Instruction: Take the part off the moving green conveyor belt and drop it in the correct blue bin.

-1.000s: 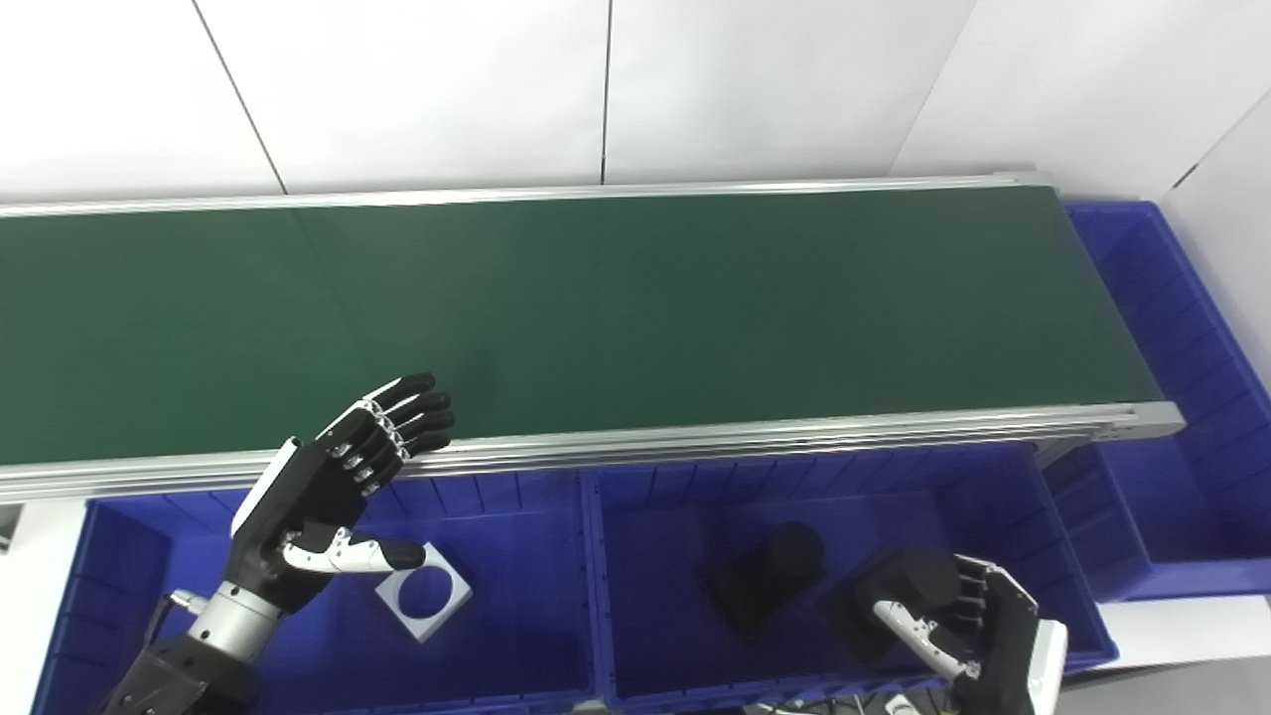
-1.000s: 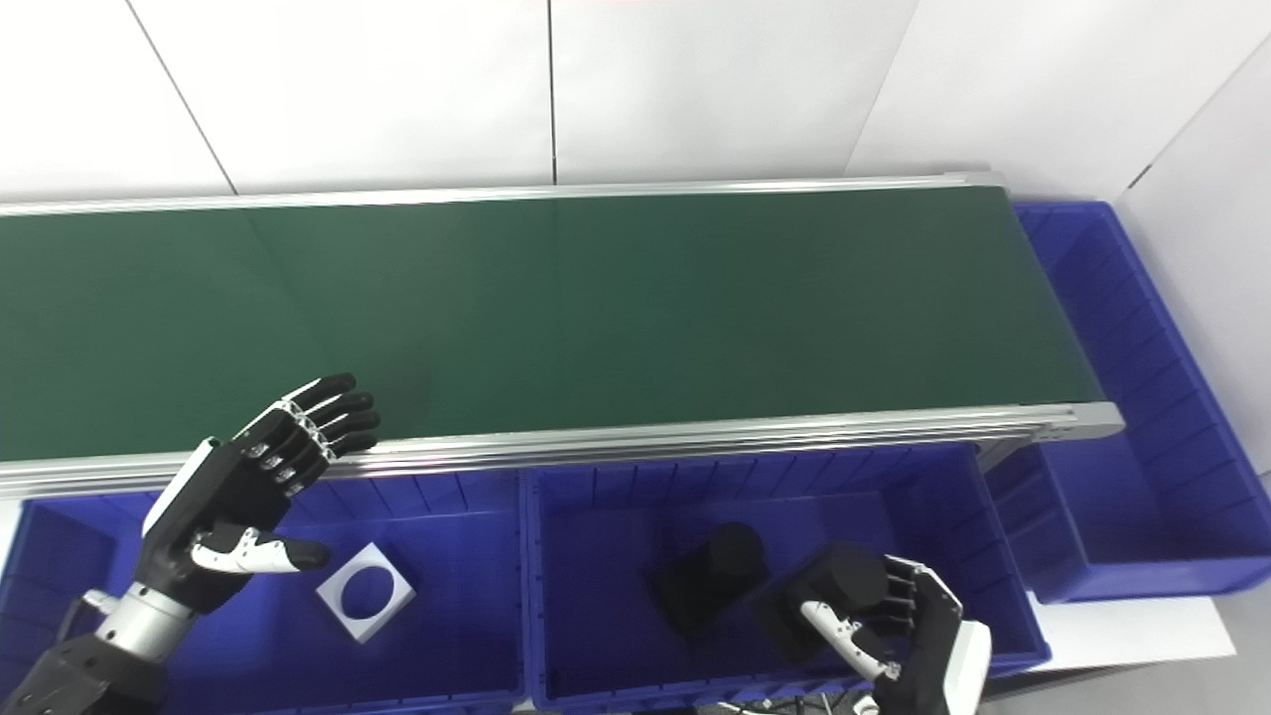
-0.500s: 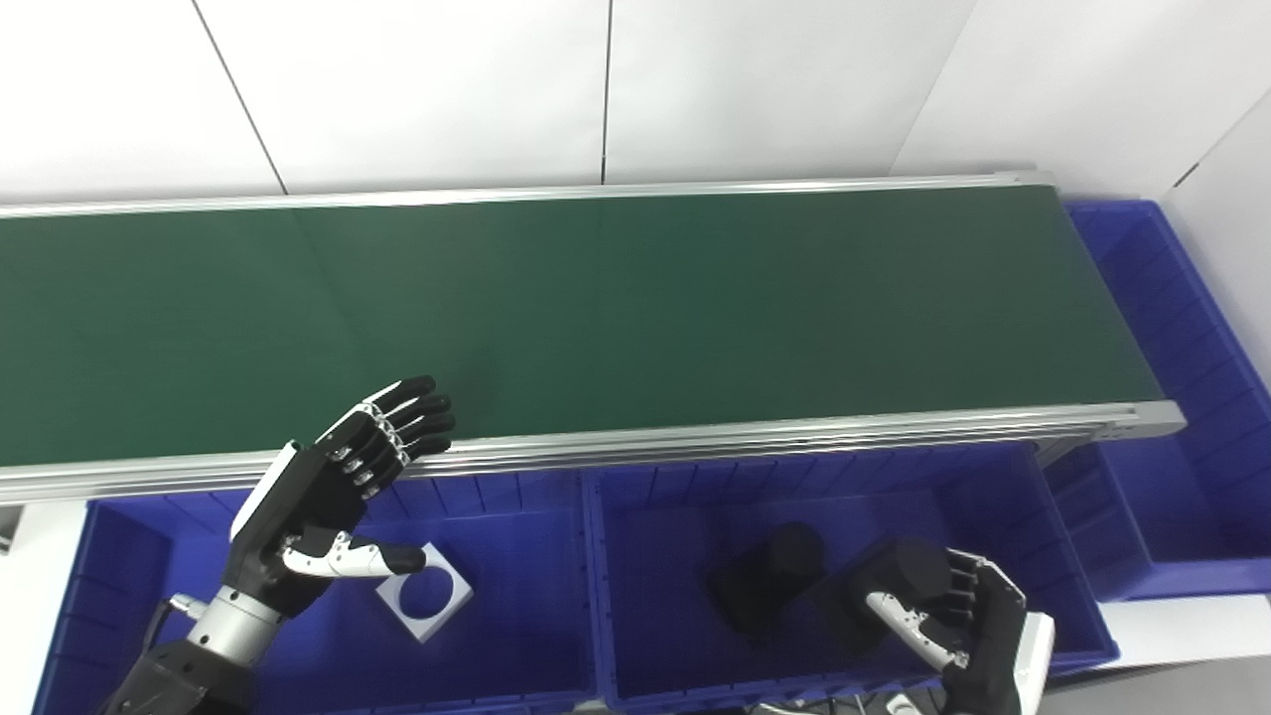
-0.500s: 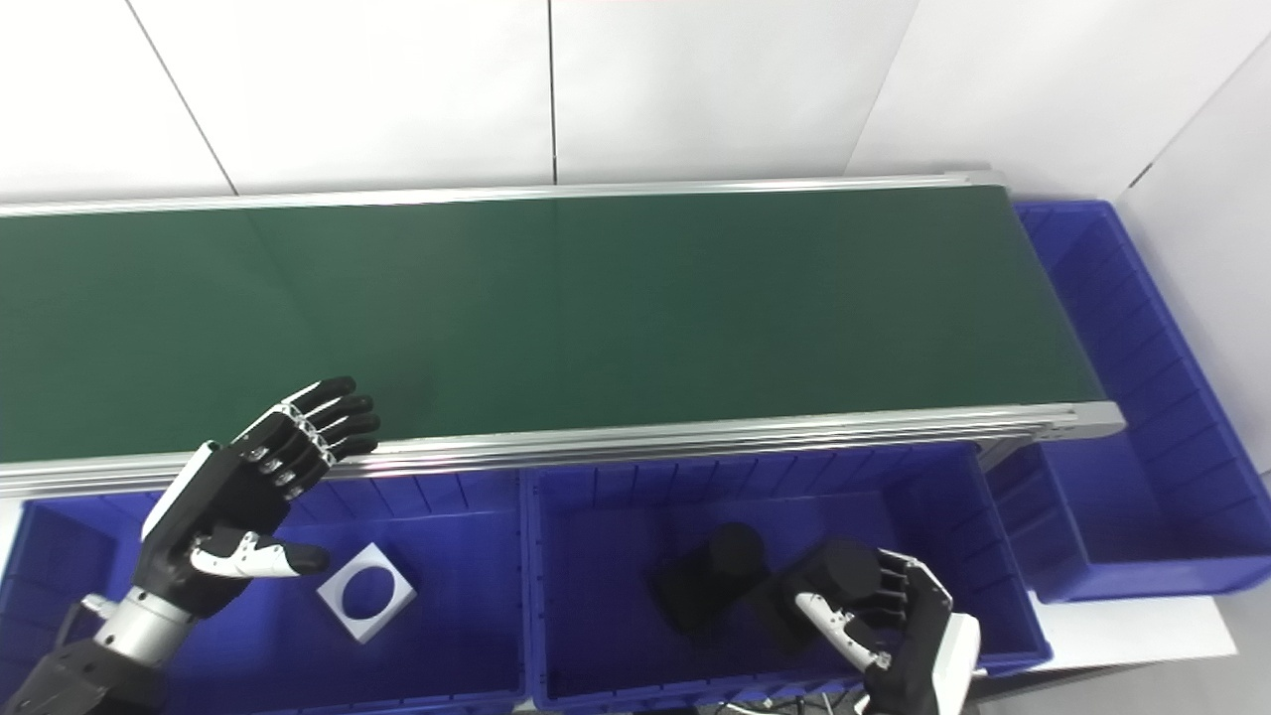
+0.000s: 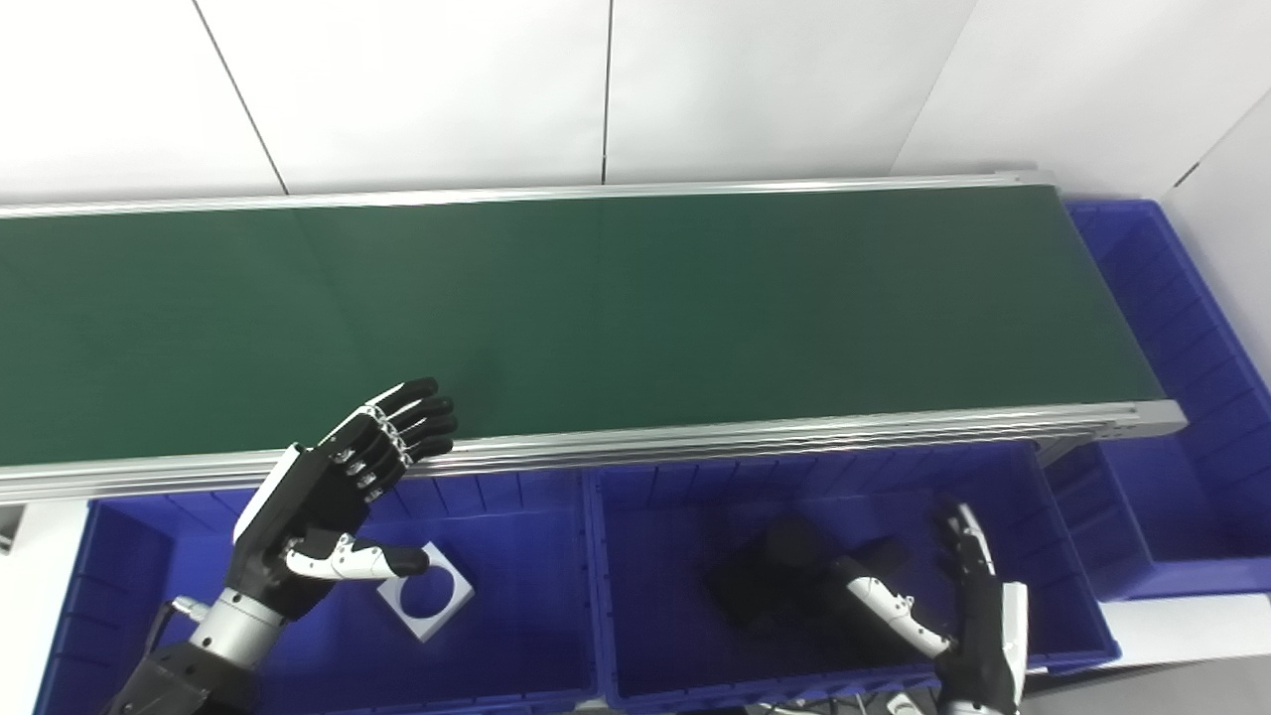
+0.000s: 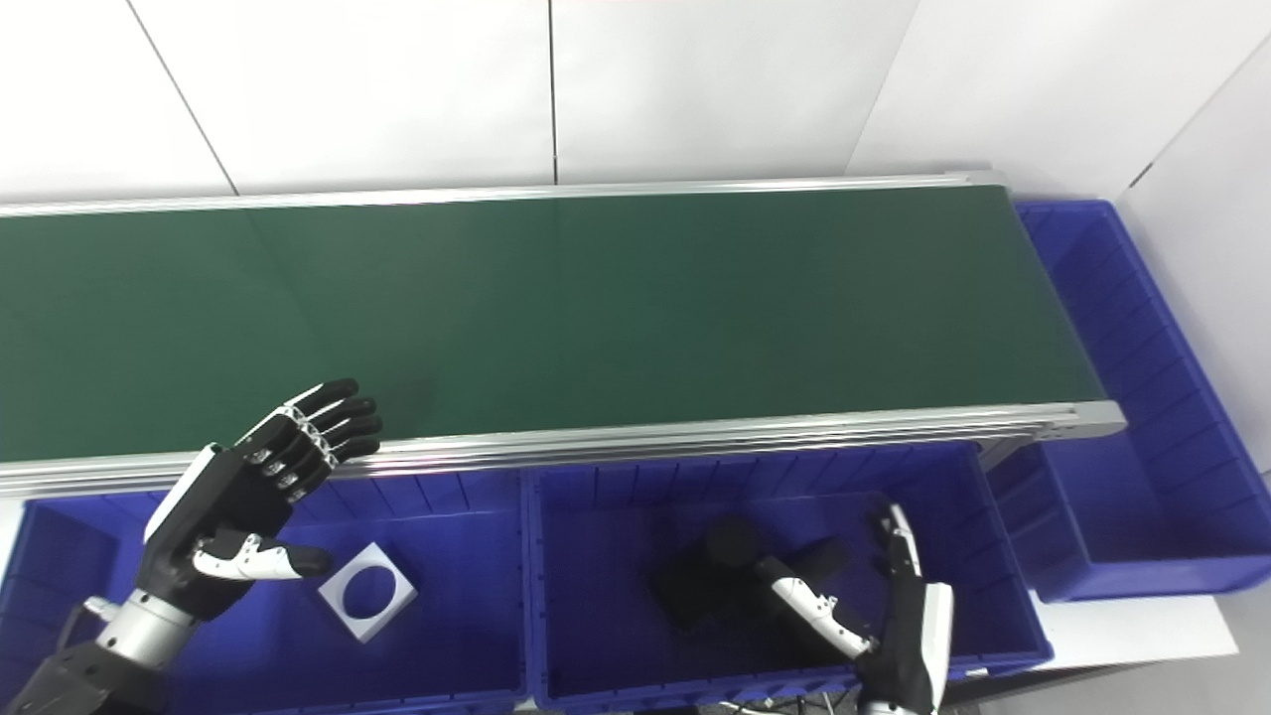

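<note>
Left hand (image 5: 333, 497): raised, palm turned rightward, fingers (image 5: 412, 417) straight and fanned slightly, pointing up and away; thumb (image 5: 372, 563) stuck out sideways to the right. Holding nothing. Silver wrist and dark forearm entering from lower left corner.

Right hand (image 6: 894, 621): low at bottom edge, seen edge-on, splayed wide. Fingers (image 6: 899, 541) pointing up and away, thumb (image 6: 809, 606) extended far to the left. Nothing in grasp. White back of hand facing right; arm mostly out of view.

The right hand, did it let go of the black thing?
Yes. The right hand has opened, fingers spread, and the black part it held now lies in the middle blue bin, beside another black part.
</note>
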`<state>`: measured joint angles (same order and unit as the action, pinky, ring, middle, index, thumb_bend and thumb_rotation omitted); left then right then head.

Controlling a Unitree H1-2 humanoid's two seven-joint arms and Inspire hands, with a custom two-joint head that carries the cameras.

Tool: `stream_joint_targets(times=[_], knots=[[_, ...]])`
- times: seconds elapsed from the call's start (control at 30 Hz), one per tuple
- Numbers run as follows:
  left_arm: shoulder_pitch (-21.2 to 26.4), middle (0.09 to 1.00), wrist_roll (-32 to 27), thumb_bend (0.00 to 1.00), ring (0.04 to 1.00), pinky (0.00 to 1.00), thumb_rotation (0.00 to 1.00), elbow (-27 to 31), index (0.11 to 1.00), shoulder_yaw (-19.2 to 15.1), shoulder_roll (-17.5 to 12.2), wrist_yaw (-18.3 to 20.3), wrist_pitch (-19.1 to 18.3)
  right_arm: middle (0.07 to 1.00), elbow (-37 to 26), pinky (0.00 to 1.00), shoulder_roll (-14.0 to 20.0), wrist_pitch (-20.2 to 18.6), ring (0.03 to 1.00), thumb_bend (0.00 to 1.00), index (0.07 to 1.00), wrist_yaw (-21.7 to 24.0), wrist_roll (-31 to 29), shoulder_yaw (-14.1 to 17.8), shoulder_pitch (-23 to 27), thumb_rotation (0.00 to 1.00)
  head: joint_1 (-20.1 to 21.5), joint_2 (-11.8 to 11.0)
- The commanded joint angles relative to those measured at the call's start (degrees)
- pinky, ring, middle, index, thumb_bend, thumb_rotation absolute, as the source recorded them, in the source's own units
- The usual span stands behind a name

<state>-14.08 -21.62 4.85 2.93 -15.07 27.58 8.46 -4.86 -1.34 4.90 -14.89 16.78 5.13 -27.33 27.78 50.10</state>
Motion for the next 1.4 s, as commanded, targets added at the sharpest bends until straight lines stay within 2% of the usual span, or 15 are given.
stream_joint_targets(times=[0.0,0.13,0.23,0.33,0.43,0.47,0.5,0.53,0.57,0.7,0.83,0.87,1.07,1.37], knots=[[0.2,0.842,0.5,1.00,0.835,0.82,0.16,1.5,0.859,0.1,0.2,-0.2,0.6,1.000,-3.7,0.94,0.6,-0.5,0.999,1.00,1.000,0.9,1.1,-0.7,-0.6,0.42,-0.1,0.1],[0.1,0.840,0.9,1.00,0.833,0.83,0.15,2.1,0.858,0.4,0.7,-0.7,0.1,1.000,-9.0,0.93,0.8,-1.4,1.000,1.00,1.000,2.5,2.8,-2.2,-0.6,0.47,-1.2,-0.5],[0.1,0.841,1.1,1.00,0.833,0.83,0.15,2.0,0.858,0.6,0.9,-0.8,0.2,1.000,-12.8,0.94,0.6,-2.8,1.000,1.00,1.000,4.0,4.2,-3.6,-0.5,0.47,-2.2,-0.8],[0.2,0.852,1.5,1.00,0.840,0.83,0.15,1.6,0.860,0.9,1.2,-0.6,0.7,0.994,-19.2,0.93,0.1,-4.2,0.977,1.00,1.000,7.3,5.8,-7.6,0.0,0.47,-3.5,-1.3],[0.2,0.850,2.2,1.00,0.839,0.83,0.15,1.3,0.860,1.3,1.7,-0.7,1.5,0.959,-23.6,0.87,-0.6,-6.6,0.926,0.97,0.962,10.7,6.9,-12.0,1.5,0.48,-5.1,-1.9],[0.2,0.852,2.6,1.00,0.840,0.83,0.15,1.3,0.861,1.5,2.0,-0.8,1.7,0.944,-24.7,0.86,-0.5,-6.9,0.914,0.96,0.950,12.7,7.2,-14.3,2.6,0.47,-7.1,-2.5],[0.2,0.852,2.8,1.00,0.840,0.82,0.14,1.2,0.862,1.6,2.2,-0.8,1.8,0.925,-25.3,0.84,-0.4,-7.0,0.897,0.94,0.934,14.0,7.4,-15.8,3.3,0.44,-7.1,-2.5],[0.1,0.853,3.1,1.00,0.841,0.83,0.14,1.1,0.863,1.9,2.5,-0.8,2.1,0.911,-25.4,0.82,-0.4,-7.1,0.886,0.94,0.920,15.3,7.3,-17.5,4.2,0.43,-9.1,-3.1],[0.1,0.853,3.3,1.00,0.841,0.83,0.14,1.0,0.864,2.0,2.8,-0.8,2.4,0.907,-25.3,0.82,-0.3,-7.2,0.884,0.94,0.917,16.0,7.3,-18.5,4.8,0.43,-9.1,-3.1],[-0.7,0.853,5.0,1.00,0.839,0.82,0.13,1.1,0.866,2.8,4.1,-1.4,3.4,0.887,-22.5,0.82,0.0,-7.1,0.869,0.95,0.895,19.0,5.5,-22.1,7.5,0.41,-14.4,-4.8],[-1.3,0.864,5.9,1.00,0.848,0.83,0.13,1.2,0.873,3.5,5.0,-1.9,3.9,0.873,-19.2,0.80,0.4,-5.3,0.855,0.92,0.889,19.3,4.1,-22.9,8.6,0.44,-16.9,-5.8],[-1.6,0.869,6.4,1.00,0.854,0.83,0.15,1.3,0.875,3.6,5.2,-2.2,4.1,0.874,-18.1,0.80,0.5,-5.0,0.856,0.90,0.893,19.4,3.4,-22.9,8.9,0.49,-17.4,-6.1],[-3.0,0.883,8.2,1.00,0.865,0.82,0.17,1.3,0.889,4.1,6.8,-3.7,5.5,0.872,-11.3,0.78,2.0,-0.6,0.847,0.81,0.901,19.3,-1.4,-22.3,10.3,0.58,-20.3,-7.6],[-4.1,0.915,10.3,1.00,0.900,0.86,0.17,1.7,0.924,5.3,7.6,-4.9,6.4,0.864,-6.6,0.74,4.5,5.5,0.823,0.75,0.896,18.4,-6.0,-19.6,9.7,0.61,-23.4,-8.6]])
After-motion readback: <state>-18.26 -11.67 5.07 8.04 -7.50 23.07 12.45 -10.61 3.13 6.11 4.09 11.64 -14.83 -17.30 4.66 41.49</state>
